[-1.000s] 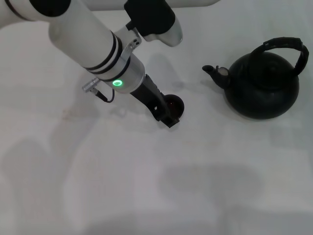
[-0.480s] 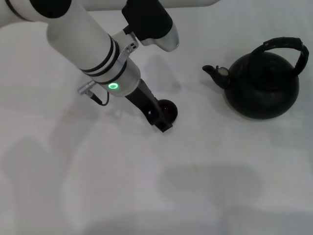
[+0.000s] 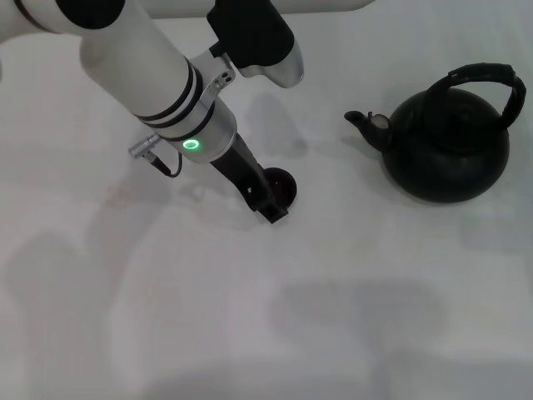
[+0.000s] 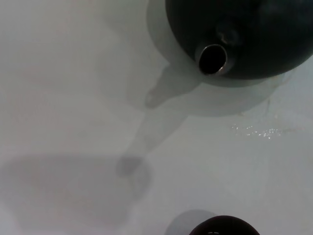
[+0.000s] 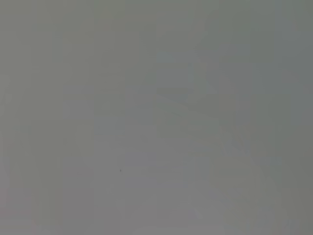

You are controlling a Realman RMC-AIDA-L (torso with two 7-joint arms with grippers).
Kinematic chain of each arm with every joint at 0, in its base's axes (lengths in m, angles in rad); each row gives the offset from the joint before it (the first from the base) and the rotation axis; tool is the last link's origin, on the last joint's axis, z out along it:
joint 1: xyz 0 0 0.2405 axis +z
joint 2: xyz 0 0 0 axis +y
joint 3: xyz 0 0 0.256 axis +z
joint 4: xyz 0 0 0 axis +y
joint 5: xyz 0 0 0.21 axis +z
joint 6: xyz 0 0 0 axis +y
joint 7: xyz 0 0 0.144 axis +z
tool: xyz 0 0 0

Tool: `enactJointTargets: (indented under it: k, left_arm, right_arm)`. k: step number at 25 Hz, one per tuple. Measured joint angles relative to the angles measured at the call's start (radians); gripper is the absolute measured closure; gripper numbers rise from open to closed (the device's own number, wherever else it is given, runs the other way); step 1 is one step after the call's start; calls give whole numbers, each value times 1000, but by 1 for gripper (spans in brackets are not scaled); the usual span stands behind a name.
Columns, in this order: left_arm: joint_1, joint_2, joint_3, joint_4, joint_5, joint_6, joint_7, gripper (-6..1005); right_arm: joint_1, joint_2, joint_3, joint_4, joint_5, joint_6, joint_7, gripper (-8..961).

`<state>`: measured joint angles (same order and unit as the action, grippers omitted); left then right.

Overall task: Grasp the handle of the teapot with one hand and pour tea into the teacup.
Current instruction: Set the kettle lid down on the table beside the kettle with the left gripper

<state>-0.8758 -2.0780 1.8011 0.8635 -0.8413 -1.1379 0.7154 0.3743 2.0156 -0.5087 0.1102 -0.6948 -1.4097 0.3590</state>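
The round black teapot [image 3: 450,146] stands upright at the right of the white table, its arched black handle [image 3: 487,79] over the top and its spout pointing left. The left wrist view also shows the teapot [image 4: 254,29], with its open spout tip toward the camera. The tiny dark teacup [image 3: 281,185] sits on the table left of the spout, and its rim shows in the left wrist view [image 4: 224,227]. My left gripper [image 3: 271,198] reaches down from the upper left and is still mostly open, with its fingers against the teacup. My right gripper is out of view.
The white table [image 3: 350,317] stretches in front of the cup and teapot. A gap of bare table lies between the cup and the spout. The right wrist view shows only plain grey.
My left gripper has moved a little to the left and toward me, and the teacup has slid along with it, away from the teapot. The teapot has not moved.
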Motion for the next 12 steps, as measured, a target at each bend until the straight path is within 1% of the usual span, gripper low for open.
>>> enactJointTargets:
  k: [12]
  left_arm:
    - [0, -2, -2, 0, 22, 8, -14, 295]
  right_arm:
    - [2, 0, -1, -6, 0, 8, 9, 245]
